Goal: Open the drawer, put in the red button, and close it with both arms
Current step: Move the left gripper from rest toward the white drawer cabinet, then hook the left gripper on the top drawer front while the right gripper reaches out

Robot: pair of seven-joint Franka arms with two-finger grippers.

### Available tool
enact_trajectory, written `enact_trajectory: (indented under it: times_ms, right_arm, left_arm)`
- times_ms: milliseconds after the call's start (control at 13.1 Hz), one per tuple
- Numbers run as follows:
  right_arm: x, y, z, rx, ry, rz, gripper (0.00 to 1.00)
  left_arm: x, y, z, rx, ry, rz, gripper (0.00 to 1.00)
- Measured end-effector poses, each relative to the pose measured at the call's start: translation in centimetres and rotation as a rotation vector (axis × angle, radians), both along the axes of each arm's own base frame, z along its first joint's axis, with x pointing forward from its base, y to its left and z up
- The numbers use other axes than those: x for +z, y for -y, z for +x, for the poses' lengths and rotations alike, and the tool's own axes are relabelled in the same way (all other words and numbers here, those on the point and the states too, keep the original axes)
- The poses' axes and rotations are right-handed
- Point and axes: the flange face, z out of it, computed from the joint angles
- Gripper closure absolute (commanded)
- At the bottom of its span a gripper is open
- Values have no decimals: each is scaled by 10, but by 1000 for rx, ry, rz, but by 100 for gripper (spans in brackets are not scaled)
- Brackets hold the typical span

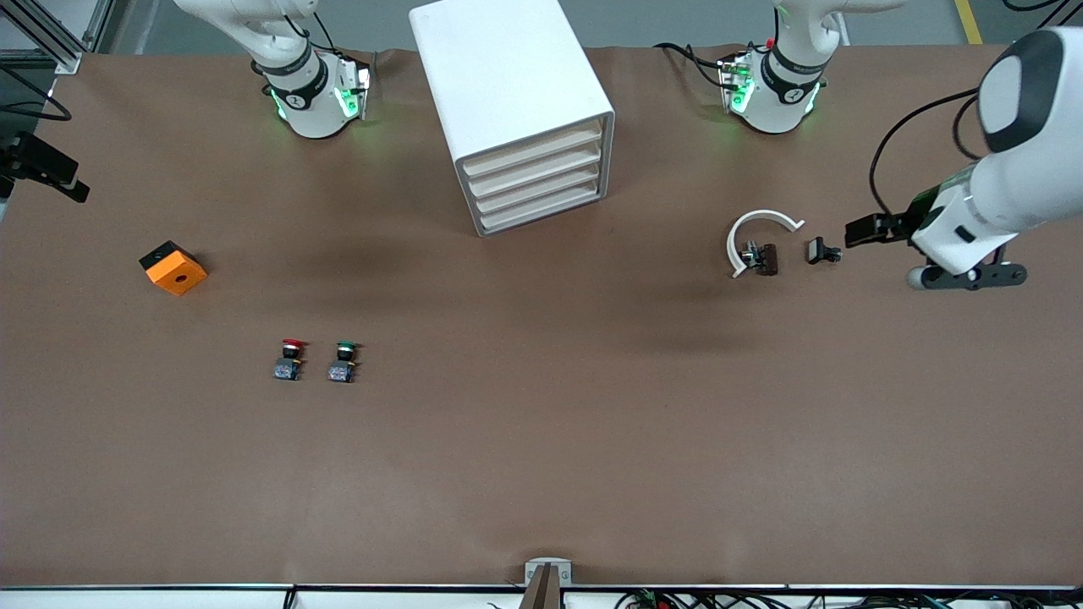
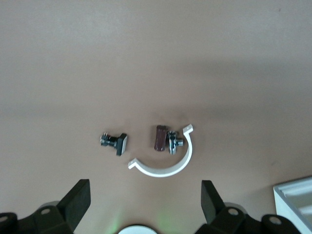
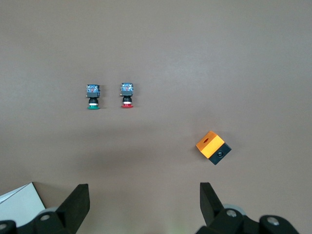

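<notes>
The red button (image 1: pixel 290 359) sits untouched beside its green twin (image 1: pixel 343 360) toward the right arm's end of the table, the drawer cabinet (image 1: pixel 516 110) is shut, and both the left pincer (image 2: pixel 145 202) and right pincer (image 3: pixel 144 204) hang apart and empty, so opening a drawer likely comes first.

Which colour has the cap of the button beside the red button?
Green, clearest in the front view.

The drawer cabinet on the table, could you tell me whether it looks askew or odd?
Yes: the white drawer cabinet sits turned at an angle to the table edge, its four drawer fronts facing partly toward the left arm's end. All drawers look shut.
</notes>
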Motion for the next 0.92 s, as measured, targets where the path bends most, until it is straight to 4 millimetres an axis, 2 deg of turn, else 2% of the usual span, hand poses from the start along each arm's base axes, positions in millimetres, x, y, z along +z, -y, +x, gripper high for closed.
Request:
enact_trajectory:
  times_ms: [229, 458, 610, 916]
  right_arm:
    - [0, 0, 0, 0, 1, -2, 0]
    - [1, 0, 0, 0, 3, -2, 0]
    - [5, 0, 0, 0, 10, -3, 0]
    - [9, -2, 0, 4, 23, -4, 0]
  left_arm:
    - [-26, 9, 3, 33, 1, 10, 0]
    - [-55, 46, 12, 103, -4, 30, 0]
    - [-77, 86, 16, 217, -16, 59, 0]
    - [-110, 190, 17, 495, -59, 147, 0]
